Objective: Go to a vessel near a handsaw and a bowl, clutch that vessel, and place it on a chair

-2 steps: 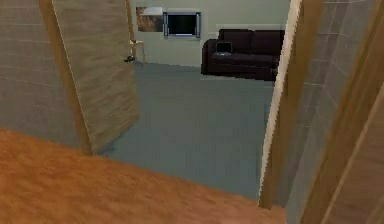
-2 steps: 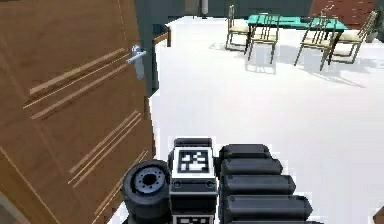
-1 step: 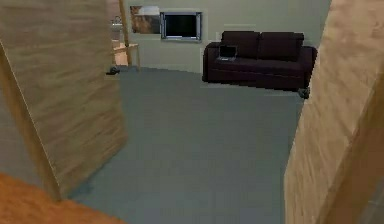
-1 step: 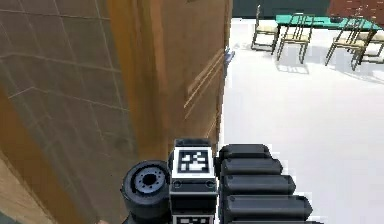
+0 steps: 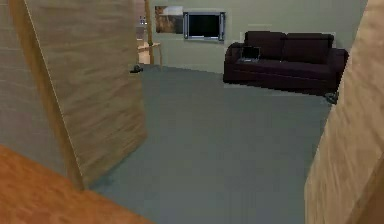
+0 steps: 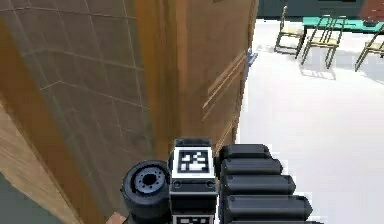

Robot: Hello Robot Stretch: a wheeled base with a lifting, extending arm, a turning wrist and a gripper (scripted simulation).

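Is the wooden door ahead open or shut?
Open. The door stands swung aside on the forward view's left, with the sofa visible beyond it.

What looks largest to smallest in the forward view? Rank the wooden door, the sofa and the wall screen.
1. wooden door, nearest the camera, so its true size is unsure
2. sofa
3. wall screen

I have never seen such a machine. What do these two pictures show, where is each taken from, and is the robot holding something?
It is a wheeled robot with one extending arm, in a simulated house. The forward view looks ahead through a doorway: a wooden door, a dark sofa and a screen on the wall. The arm side view looks sideways: the dark arm with its white marker and gripper at the bottom, chairs beyond. I cannot tell whether it holds anything.
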